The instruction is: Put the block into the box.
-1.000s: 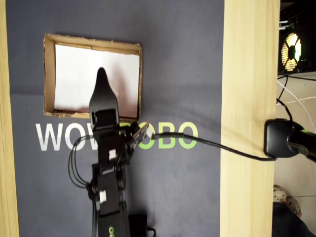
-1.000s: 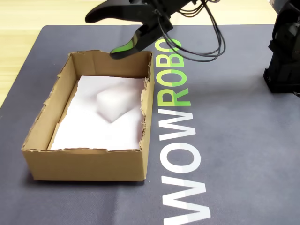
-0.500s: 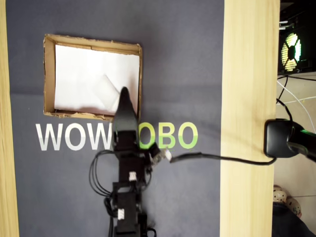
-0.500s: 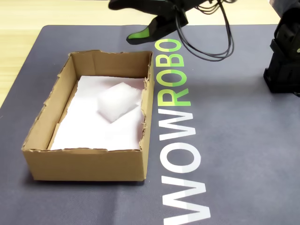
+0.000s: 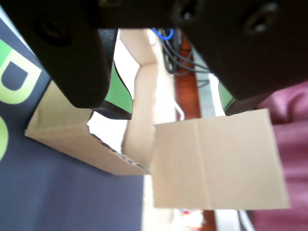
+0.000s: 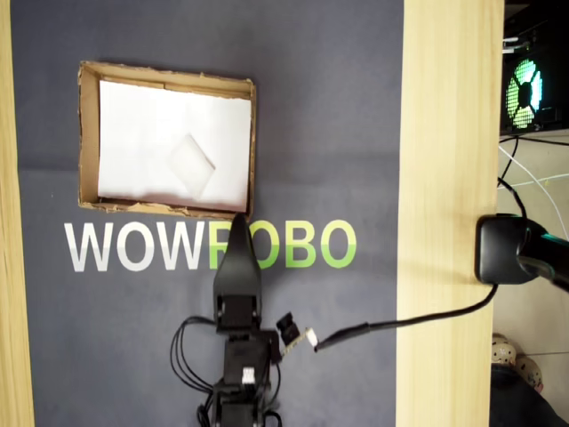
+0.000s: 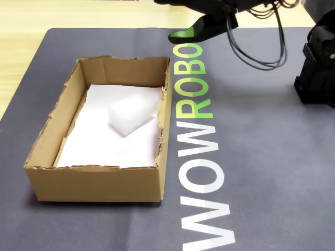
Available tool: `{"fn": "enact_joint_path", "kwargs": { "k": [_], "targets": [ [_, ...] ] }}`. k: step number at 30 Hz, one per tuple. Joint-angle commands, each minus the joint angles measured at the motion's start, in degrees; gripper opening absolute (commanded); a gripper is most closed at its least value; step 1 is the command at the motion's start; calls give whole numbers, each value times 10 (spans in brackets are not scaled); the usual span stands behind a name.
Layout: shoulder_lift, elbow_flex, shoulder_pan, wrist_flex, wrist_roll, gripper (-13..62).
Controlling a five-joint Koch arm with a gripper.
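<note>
The brown cardboard box (image 6: 87,133) stands on the dark mat, with a white paper sheet on its bottom. The small white block (image 6: 191,165) lies inside it on the paper, turned at an angle. It also shows in the fixed view (image 7: 133,116), near the middle of the box (image 7: 94,183). My gripper (image 6: 238,222) hovers just outside the box's near right corner in the overhead view. In the wrist view its green-padded jaws stand apart with nothing between them (image 5: 173,108), above the box wall (image 5: 72,134). The block is hidden in the wrist view.
The mat (image 6: 338,116) bears WOWROBO lettering. A wooden strip (image 6: 449,133) runs along its right side in the overhead view, with a black clamp (image 6: 502,249) and a cable. A tan cardboard panel (image 5: 216,163) fills the wrist view's lower right. The arm base (image 7: 319,68) stands at the fixed view's right.
</note>
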Motion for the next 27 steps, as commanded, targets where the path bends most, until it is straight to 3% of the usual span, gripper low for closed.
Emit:
{"fn": "enact_joint_path", "kwargs": {
  "k": [1, 15, 27],
  "targets": [
    [28, -18, 4, -68, -29, 350],
    [110, 156, 48, -159, -44, 345],
    [168, 219, 51, -161, -40, 350]
  ]
}}
